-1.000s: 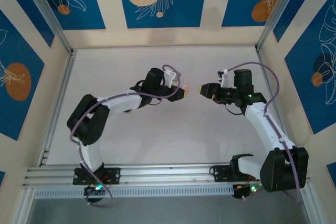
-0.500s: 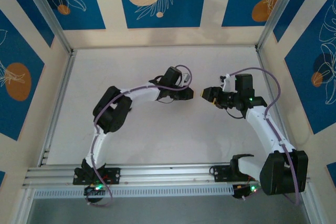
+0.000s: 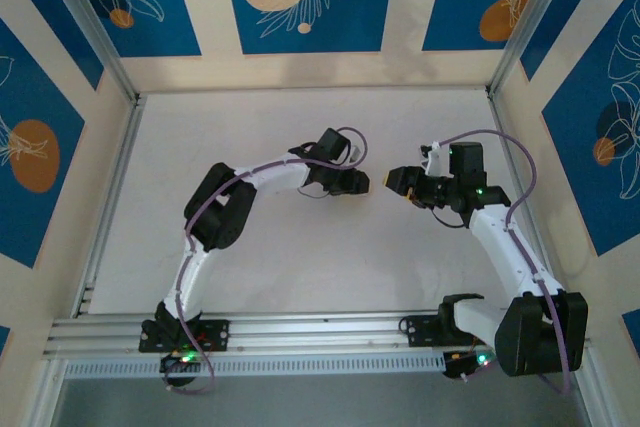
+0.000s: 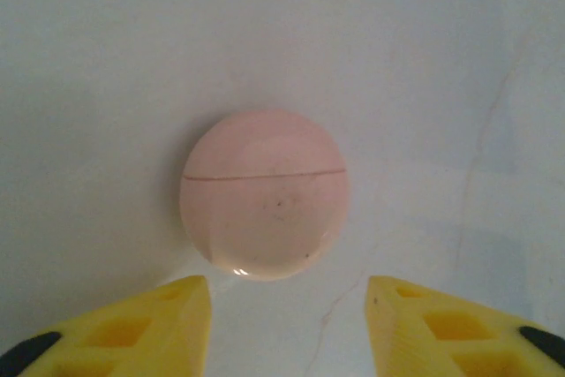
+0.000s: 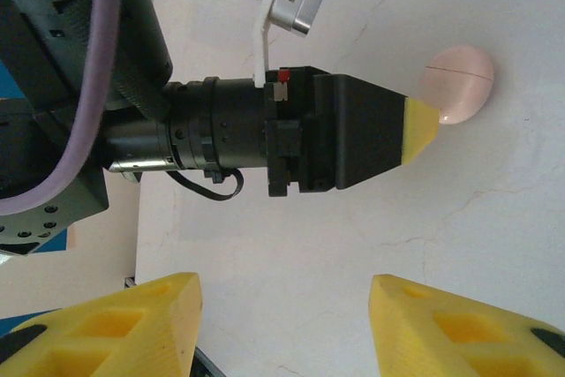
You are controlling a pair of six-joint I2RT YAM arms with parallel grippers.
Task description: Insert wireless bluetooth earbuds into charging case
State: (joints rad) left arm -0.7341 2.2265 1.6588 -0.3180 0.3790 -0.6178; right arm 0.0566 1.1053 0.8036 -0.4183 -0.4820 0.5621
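Right now the left gripper (image 4: 287, 306) stands released, its two yellow fingers (image 4: 177, 324) parted with bare table (image 4: 106, 59) between them. Just beyond the tips, at 12 o'clock from that gap, the round pink charging case (image 4: 263, 193) lies on the table, shut along a thin seam. From the right wrist, the case sits toward 1 o'clock, with one yellow tip of the left gripper at its edge; whether they touch I cannot tell. The right gripper (image 5: 282, 315) is likewise released, gripping nothing. From above, it faces the left one from 3 o'clock.
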